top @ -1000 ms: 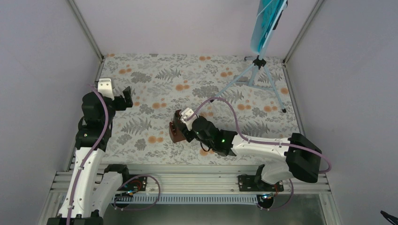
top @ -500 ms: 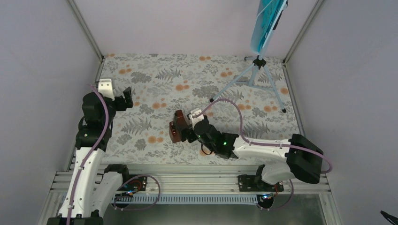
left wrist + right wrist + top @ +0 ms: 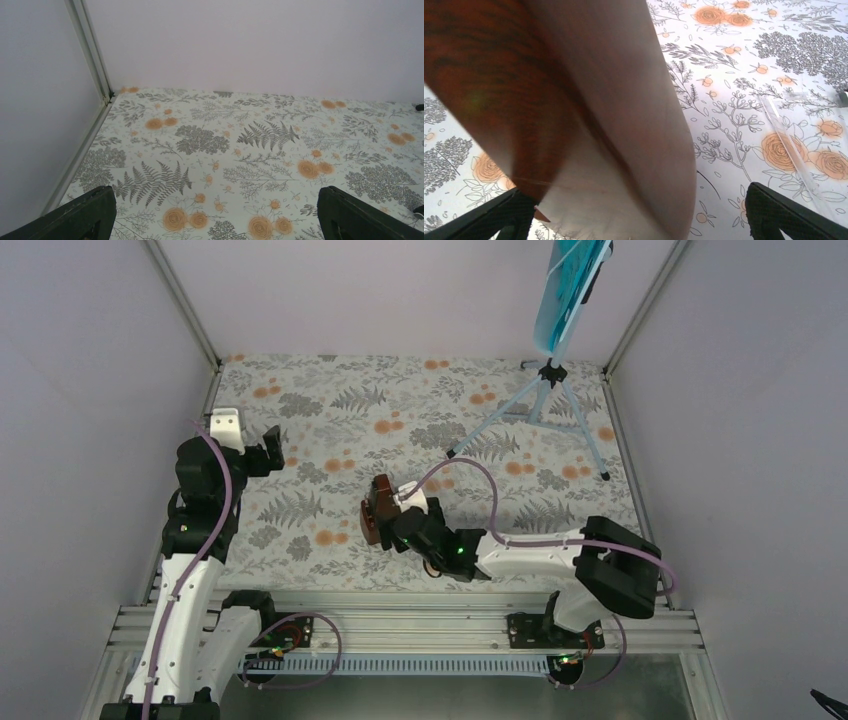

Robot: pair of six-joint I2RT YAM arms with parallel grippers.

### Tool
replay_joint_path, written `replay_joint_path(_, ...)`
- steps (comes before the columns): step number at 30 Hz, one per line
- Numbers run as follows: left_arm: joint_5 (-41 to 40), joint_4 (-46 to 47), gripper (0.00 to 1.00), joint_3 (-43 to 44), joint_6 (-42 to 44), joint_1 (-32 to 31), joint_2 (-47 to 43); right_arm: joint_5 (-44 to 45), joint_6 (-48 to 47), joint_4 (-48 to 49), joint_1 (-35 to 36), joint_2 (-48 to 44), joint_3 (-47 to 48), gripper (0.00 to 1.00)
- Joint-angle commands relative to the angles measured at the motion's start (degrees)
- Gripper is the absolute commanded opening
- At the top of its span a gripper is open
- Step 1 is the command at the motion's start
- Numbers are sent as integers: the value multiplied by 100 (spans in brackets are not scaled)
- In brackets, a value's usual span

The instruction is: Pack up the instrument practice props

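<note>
On my overhead feed the right gripper (image 3: 388, 519) is down at the metronome (image 3: 373, 518), which sits on the floral cloth (image 3: 330, 410) near the middle of the table, a little toward the arms. The right wrist camera shows the metronome's brown wooden body (image 3: 574, 100) filling most of the picture, tilted. The two fingers (image 3: 789, 212) are spread wide either side of it, released, with cloth showing between the wood and the finger on the right of that picture. The left gripper (image 3: 268, 450) hangs over the left side of the cloth, jaws wide apart and holding nothing. In the far right corner the music stand (image 3: 548, 375) is upright on its tripod, with the sheet of music (image 3: 572, 275) on it.
</note>
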Motion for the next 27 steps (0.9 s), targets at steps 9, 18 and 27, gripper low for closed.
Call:
replay_joint_path(9, 139, 199, 100, -41, 53, -6, 36, -1367, -775, 979, -937, -1239, -1235, 100)
replay_joint_path(18, 415, 237, 100, 242, -125, -19, 302, -2680, -2002, 1801, -1002, -2793, -1831, 100)
replay_joint_path(27, 1516, 649, 100, 2508, -865, -19, 1755, -3235, -2725, 2478, -1480, -2621, -1627, 99)
